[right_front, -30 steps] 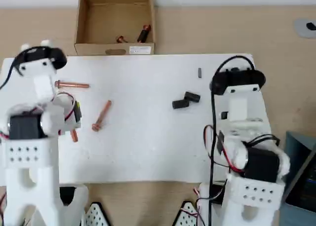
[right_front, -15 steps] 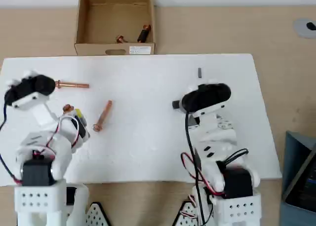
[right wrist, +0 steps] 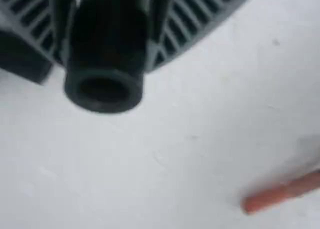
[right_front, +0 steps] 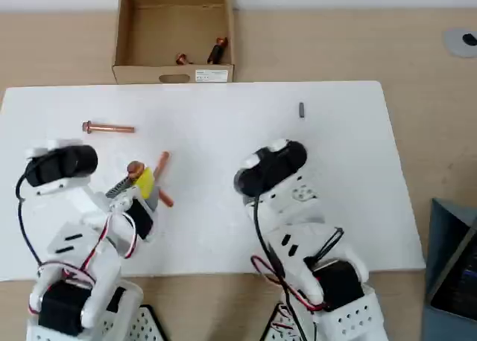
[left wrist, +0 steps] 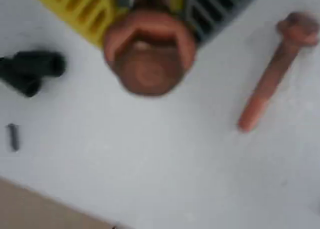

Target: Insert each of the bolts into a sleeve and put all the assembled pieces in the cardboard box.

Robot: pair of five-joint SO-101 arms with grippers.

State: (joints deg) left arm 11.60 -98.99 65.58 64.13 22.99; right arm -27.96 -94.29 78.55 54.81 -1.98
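A loose bolt [right_front: 108, 128] lies far left on the white board [right_front: 209, 125]. My left gripper [right_front: 140, 186] pinches 1 copper bolt [left wrist: 149, 59] by its shank, head pointing outward, beside a third bolt [left wrist: 276, 71] lying on the board. Behind the board, the cardboard box [right_front: 149, 74] holds 1 assembled piece [right_front: 216, 51]. My right gripper [right wrist: 107, 19] clamps a black sleeve [right wrist: 106, 59], open end outward. A small dark pin [right_front: 301, 110] lies farther right.

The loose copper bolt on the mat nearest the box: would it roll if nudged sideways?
It would probably roll: the bolt has a round shank, flat on the white mat. Its wider head might make it curve. It looks like rigid metal, unlikely to bend.
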